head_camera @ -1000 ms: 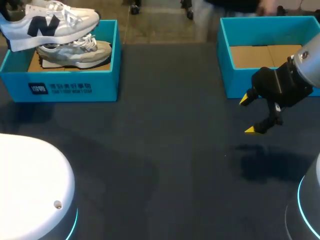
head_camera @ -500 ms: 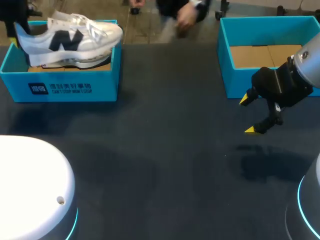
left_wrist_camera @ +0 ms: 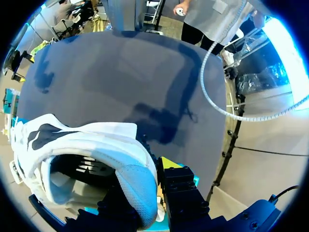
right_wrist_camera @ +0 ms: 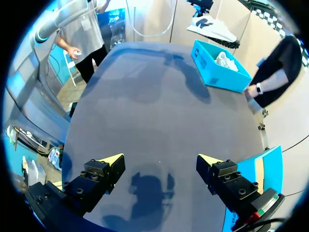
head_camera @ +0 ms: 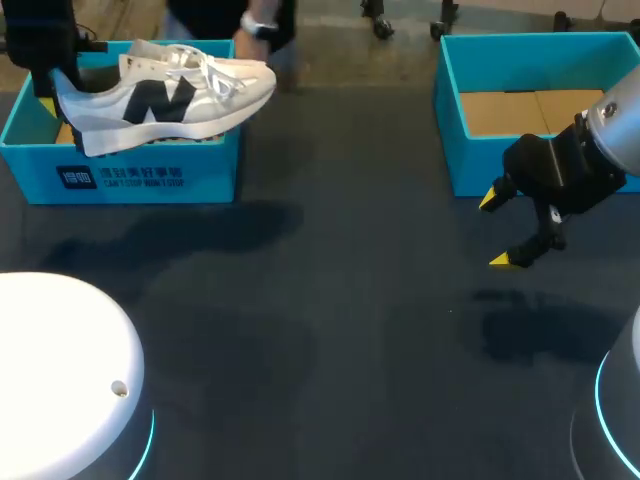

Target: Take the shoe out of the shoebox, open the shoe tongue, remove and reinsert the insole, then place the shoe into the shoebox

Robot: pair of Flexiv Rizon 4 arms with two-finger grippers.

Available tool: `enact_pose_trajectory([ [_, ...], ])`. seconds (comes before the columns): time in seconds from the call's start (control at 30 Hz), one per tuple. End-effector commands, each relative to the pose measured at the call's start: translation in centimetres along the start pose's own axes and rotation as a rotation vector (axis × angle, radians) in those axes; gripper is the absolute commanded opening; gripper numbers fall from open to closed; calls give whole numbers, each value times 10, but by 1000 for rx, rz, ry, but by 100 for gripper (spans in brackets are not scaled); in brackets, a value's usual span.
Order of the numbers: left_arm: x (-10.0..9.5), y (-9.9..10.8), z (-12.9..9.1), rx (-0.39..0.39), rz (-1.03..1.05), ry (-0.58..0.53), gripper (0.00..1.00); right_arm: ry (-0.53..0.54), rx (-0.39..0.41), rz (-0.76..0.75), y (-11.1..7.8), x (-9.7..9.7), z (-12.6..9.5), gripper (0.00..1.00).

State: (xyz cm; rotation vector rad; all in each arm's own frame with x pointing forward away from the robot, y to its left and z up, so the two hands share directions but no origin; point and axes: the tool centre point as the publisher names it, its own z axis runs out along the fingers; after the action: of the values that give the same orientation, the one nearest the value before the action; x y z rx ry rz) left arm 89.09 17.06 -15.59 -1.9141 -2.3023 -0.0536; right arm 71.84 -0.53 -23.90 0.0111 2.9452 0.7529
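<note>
over at the far left corner, the white lace-up sneaker with a dark navy side mark (head_camera: 165,100) hangs in the air above the open teal cardboard shoebox (head_camera: 130,175). its heel sits over the box, its toe pokes past the right wall and out above the dark tabletop (head_camera: 330,300). left gripper (left_wrist_camera: 147,193) has it by the heel, fingers pinching the padded back from two sides. a wide stretch of table runs between that shoebox and the second teal cardboard box with a brown floor (head_camera: 450,150) at the far right edge. right gripper (head_camera: 497,230) hovers just in front of that second box, above the table, yellow tips spread wide, holding nothing, touching nothing.
</note>
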Motion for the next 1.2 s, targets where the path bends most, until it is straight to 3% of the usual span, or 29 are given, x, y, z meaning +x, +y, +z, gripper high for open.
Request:
enact_pose_trajectory([
  [0.03, -2, -15, -4, -100, -9, -5, 0, -2, 2, 0, 0, 1, 0, 100],
  [0.47, -20, -55, 5, -140, 33, 51, 0, -2, 2, 0, 0, 1, 0, 100],
  [1.2, -99, -122, 33, -196, 169, 50, 0, -2, 2, 0, 0, 1, 0, 100],
])
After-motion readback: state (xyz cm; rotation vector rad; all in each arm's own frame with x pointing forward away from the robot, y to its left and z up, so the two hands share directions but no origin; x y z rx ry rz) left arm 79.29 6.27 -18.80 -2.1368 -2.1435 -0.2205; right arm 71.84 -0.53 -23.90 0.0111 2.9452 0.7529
